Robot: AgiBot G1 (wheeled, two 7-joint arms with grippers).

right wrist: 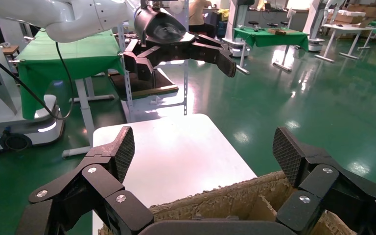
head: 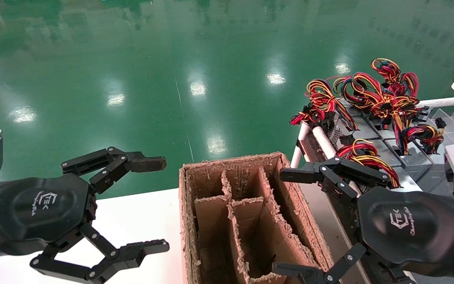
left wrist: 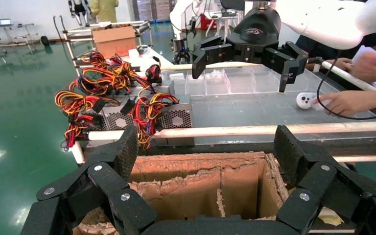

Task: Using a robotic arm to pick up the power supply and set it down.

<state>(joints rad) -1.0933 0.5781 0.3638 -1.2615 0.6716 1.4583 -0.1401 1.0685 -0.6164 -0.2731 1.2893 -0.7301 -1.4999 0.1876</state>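
The power supplies [head: 369, 130] lie side by side on a rack [head: 321, 142] to the robot's right, silver-grey boxes with perforated sides, each trailing bundles of red, yellow, black and blue wires [head: 373, 94]. In the left wrist view their round fan grilles show behind a pale tube rail [left wrist: 235, 130], with the wires [left wrist: 107, 83] heaped on top. None is held.

The right tool [head: 294, 221] hangs over the near right edge of a worn cardboard box [head: 246, 221] with inner dividers, its fingers spread wide apart and gripping nothing, just short of the nearest unit. The left tool [head: 152, 205] hovers above the white worktop [head: 132, 221] to the left of the box, its fingers likewise wide apart and empty. Clear plastic trays [left wrist: 225, 83] sit on the rack beyond the units. The floor [head: 172, 79] is glossy green.
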